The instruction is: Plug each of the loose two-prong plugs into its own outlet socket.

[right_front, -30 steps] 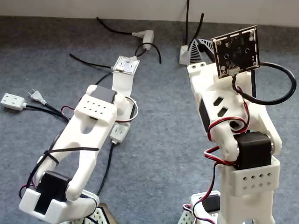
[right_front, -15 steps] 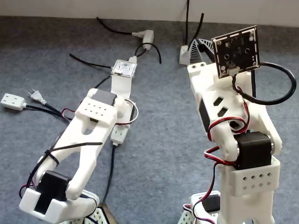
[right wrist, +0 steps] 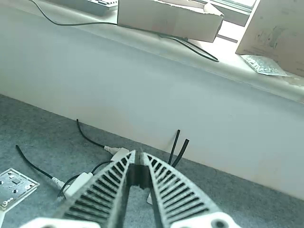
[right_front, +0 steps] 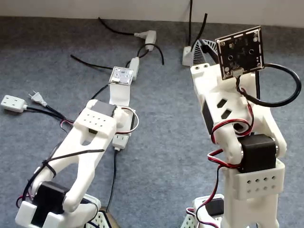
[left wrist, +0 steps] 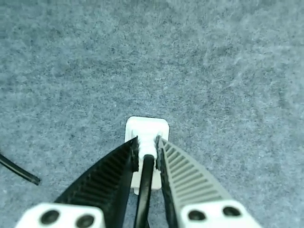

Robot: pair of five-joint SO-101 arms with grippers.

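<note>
My left gripper [left wrist: 147,141] is shut on a white plug block [left wrist: 147,126] with a black cord that runs back between the fingers; the block rests on the grey carpet. From above, that block [right_front: 120,140] lies beside the left arm's wrist. A loose two-prong plug [right_front: 37,98] lies right next to a white outlet socket [right_front: 12,103] at the far left. Two more white plugs [right_front: 134,64] [right_front: 147,36] lie farther back on black cords. My right gripper [right wrist: 137,164] is shut on nothing, raised and pointing at the pale wall.
A white adapter [right_front: 188,55] sits by the back wall near the right arm. Black cords [right_front: 90,65] trail over the carpet around the left arm. Open carpet [right_front: 166,128] lies between the two arms. Boxes [right wrist: 166,19] stand on a ledge above the wall.
The left arm has drawn back toward the near side, dragging the white block a little with it. A white plug behind its wrist camera board is now uncovered. The right arm has kept still.
</note>
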